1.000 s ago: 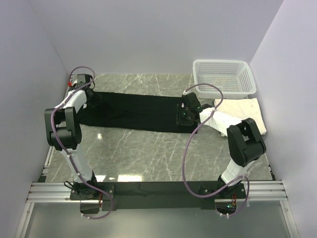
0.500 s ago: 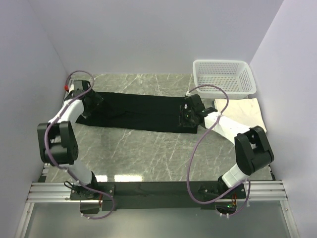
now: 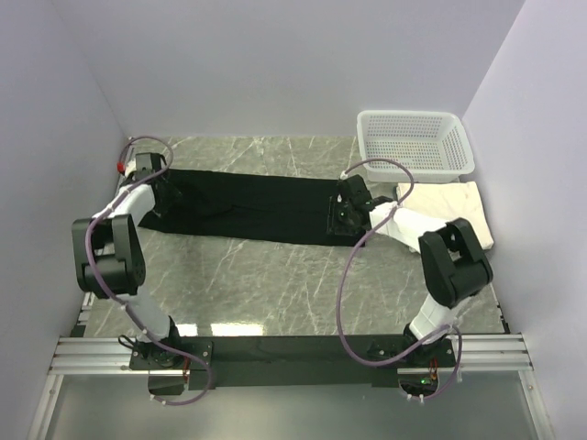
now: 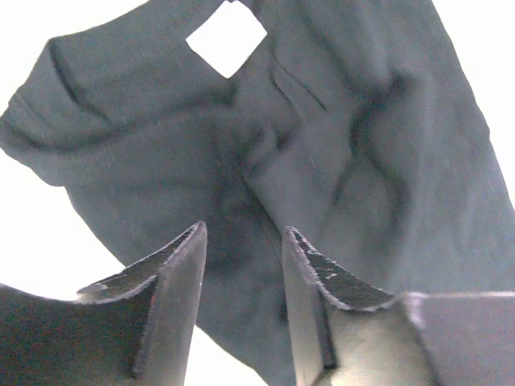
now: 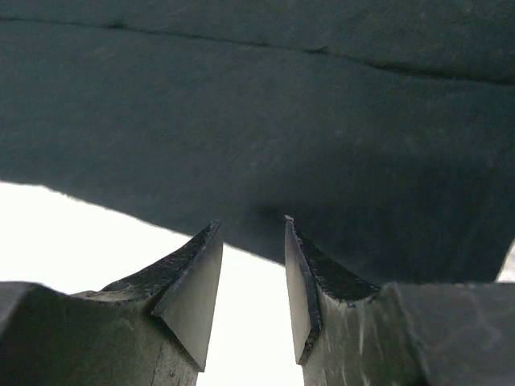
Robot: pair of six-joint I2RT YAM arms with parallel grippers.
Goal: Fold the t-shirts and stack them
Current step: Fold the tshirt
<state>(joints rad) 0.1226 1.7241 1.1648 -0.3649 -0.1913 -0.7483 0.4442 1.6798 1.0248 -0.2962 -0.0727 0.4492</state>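
Top external, black tee (image 3: 257,206) laid long — creased, left fingers (image 4: 173,305) and right fingers (image 5: 189,281) slightly parted.

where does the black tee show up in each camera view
Top external: black tee lies stretched sideways across the far middle of the table.
Left wrist: black tee fills most of the frame, beyond the left claw.
Right wrist: black tee fills the upper part, its near edge at the right claw.
Shared landmark: the tee's edge against the table, which looks washed-out white in both wrist views.
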